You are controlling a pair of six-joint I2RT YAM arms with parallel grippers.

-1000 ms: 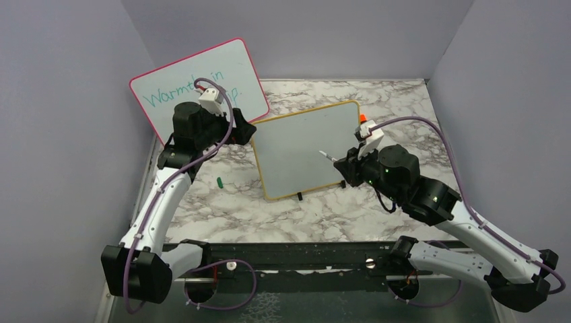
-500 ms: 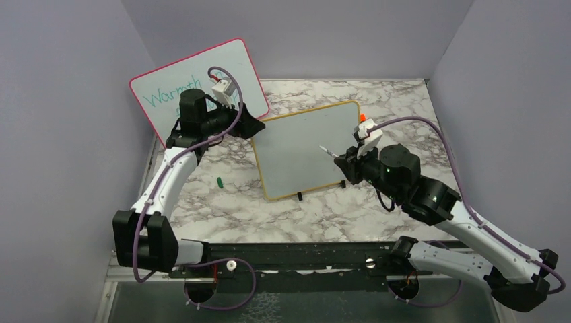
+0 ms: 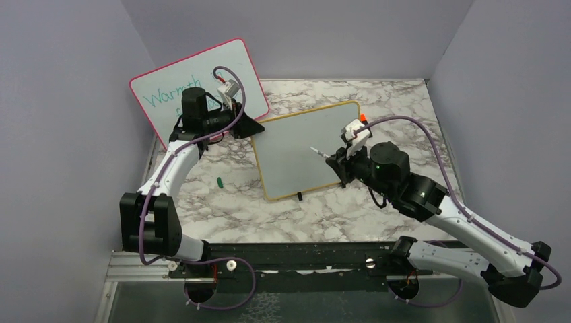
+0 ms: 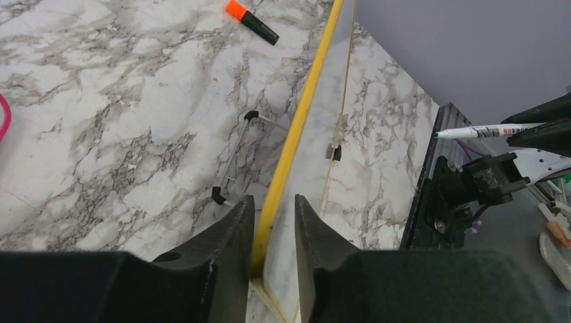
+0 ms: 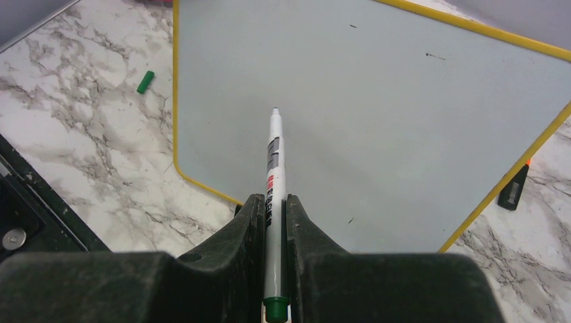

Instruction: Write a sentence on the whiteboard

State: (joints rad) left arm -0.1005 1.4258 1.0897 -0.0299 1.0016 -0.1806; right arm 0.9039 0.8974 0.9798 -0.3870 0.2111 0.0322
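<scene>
Board flanked on the left, marker aimed from the right, nothing written on it yet.

Far left: pink-framed board (image 3: 161, 94) leans on the wall, not the target. The left gripper (image 4: 271, 202) sits at the upper-left corner of the whiteboard (image 3: 296, 168), jaws narrow and straddling the yellow frame edge-on; can't tell if the pads actually bite. A green cap (image 3: 219, 182) lies loose on the table (image 3: 202, 208), between the left arm and the board. The whiteboard is propped on its feet mid-table, long axis running left-near to right-far, face blank. The right gripper (image 5: 274, 202) is clamped on the uncapped marker (image 5: 274, 155), whose axis points straight out of the fingers at the board face, tip over the central area; contact unclear. An orange marker (image 4: 251, 21) lies behind the board. My read: the right arm is the writer, and the face lies dead ahead of the tip.
</scene>
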